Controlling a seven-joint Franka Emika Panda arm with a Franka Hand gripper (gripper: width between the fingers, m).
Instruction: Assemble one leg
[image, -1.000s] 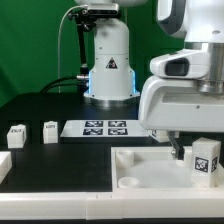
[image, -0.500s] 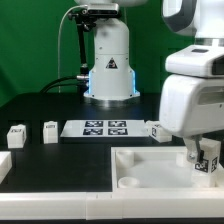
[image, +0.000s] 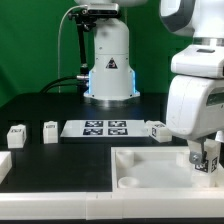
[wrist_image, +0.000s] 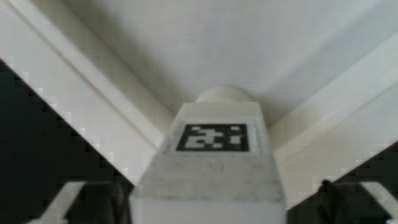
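The small white plastic block-shaped leg (wrist_image: 221, 150), with a black-and-white square tag on its face, stands between the open jaws of the arm's white two-finger gripper (image: 207, 157), which are not yet closed on it; the wrist view shows the dark fingers flanking its lower end. It stands at the exterior view's right, in the near right corner of the large white square panel (image: 140, 165) with round sockets, which lies on the black bench (image: 60, 165).

To do this step well, I'd say the leg wants to be kept upright and brought squarely over a corner socket before any downward push, then seated gently and turned without letting it tilt in the grip. A skewed entry would likely jam it or shift the panel.

Beyond the panel, another tagged white leg (image: 158, 130) lies near its far edge, just by the arm's white body. Further to the exterior view's left lies the thin flat white marker board (image: 97, 127), and past it two more small white legs (image: 50, 131) (image: 15, 134) stand apart from each other.

Against a second ago, the gripper has turned but stayed in place at the panel's right. The loose legs and board have not moved.
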